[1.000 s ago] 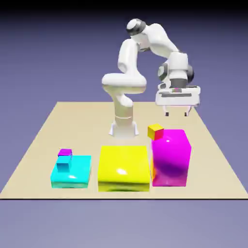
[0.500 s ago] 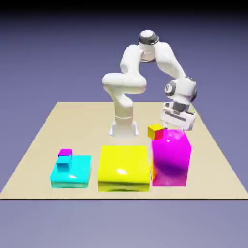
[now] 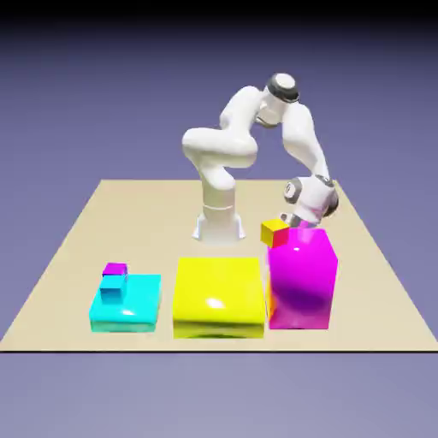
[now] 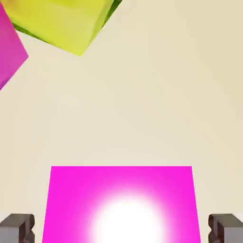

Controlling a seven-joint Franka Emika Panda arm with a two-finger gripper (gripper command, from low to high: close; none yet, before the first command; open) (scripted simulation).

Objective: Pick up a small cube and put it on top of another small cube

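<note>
Tool [image 4: 121, 228] fingertips astride small cube [image 4: 121, 204] — unclosed.

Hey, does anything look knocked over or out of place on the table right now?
Nothing stands out. The small cube sits flat on the table inside the open gripper. The yellow cube looks askew in the rolled hand view; from outside it sits turned too.

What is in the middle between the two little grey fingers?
In the hand view, a small glossy crimson-pink cube fills the space between the gripper's two grey finger tips, on the bare beige table.
</note>
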